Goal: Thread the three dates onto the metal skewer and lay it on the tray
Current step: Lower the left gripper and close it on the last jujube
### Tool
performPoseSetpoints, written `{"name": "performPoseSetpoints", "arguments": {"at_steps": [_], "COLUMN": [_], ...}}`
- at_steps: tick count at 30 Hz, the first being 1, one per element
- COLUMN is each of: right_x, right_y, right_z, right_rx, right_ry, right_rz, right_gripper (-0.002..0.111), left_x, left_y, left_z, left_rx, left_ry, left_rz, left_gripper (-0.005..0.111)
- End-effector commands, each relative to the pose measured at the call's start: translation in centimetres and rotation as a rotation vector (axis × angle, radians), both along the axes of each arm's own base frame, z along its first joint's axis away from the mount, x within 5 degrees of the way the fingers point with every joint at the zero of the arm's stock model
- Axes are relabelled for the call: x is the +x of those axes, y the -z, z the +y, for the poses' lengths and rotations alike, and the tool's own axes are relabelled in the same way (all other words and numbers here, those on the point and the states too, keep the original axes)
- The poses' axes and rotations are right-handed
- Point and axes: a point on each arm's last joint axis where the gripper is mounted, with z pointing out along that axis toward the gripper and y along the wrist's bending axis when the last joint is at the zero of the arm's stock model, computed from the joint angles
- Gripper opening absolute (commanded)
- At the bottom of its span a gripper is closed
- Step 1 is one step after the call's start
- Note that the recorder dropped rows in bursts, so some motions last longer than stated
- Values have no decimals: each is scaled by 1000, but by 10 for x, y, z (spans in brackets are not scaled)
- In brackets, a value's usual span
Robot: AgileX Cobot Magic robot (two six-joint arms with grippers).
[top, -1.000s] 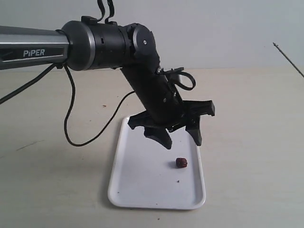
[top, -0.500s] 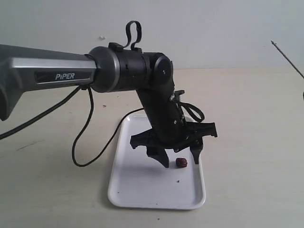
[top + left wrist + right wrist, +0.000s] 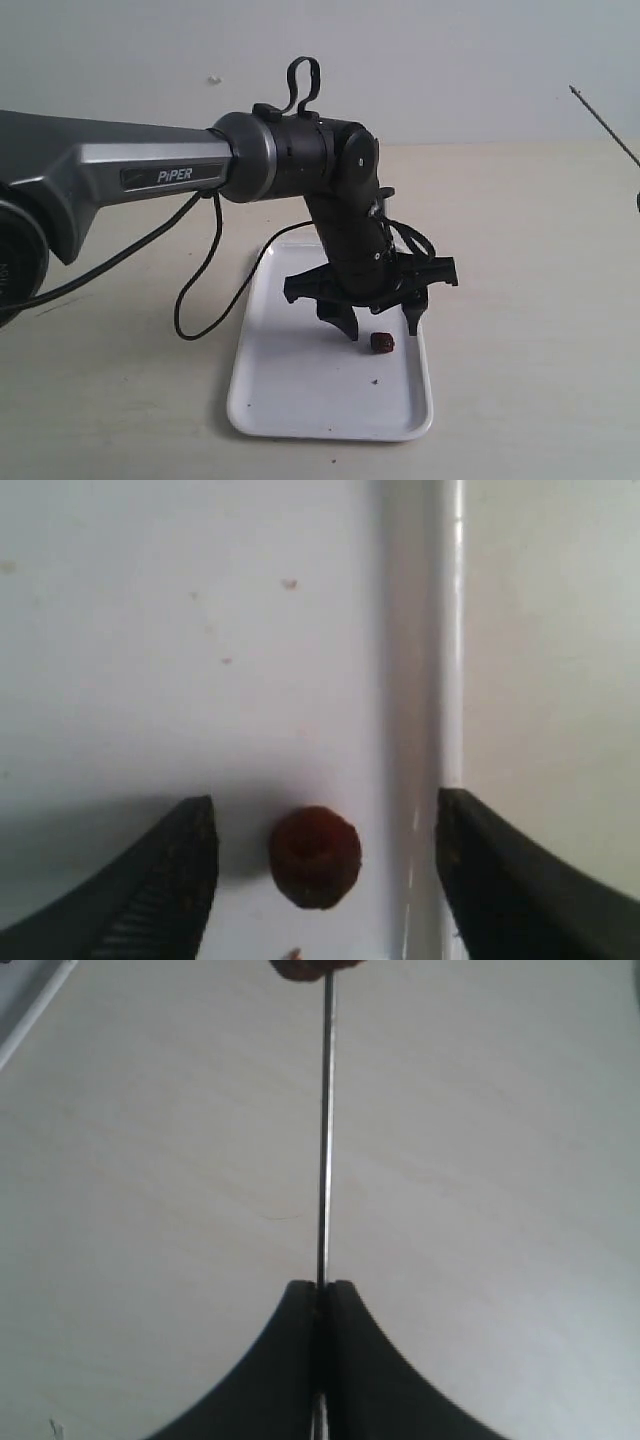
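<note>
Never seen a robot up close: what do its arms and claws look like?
The left arm is a grey-silver tube lettered PiPER, ending in black rounded joints. A thin black cable loops beneath it. The left gripper has two black tapering fingers; the right gripper is black too.

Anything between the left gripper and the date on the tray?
No object blocks it. The date lies on the tray, between the fingers of the open left gripper. Only the tray's raised rim runs between the date and one finger; whether that fingertip clears the rim cannot be told.
</note>
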Motion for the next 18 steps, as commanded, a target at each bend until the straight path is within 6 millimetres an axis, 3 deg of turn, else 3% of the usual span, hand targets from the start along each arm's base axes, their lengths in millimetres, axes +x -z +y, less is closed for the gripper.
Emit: {"name": "performPoseSetpoints", "arguments": {"at_steps": [1, 18], "right_x": [1, 2], "right_y": [-3, -4], "right_z": [0, 1], "right_rx": [6, 18], "right_ry": [-4, -16], "right_rz": [-24, -44], "right_gripper": [0, 0], "left_x": [2, 2], "left_y": [-1, 0], "left_z": [3, 8], "left_rx": [43, 85], "left_ry": [14, 27], "left_rz": [-1, 11], "left_gripper": [62, 62]}}
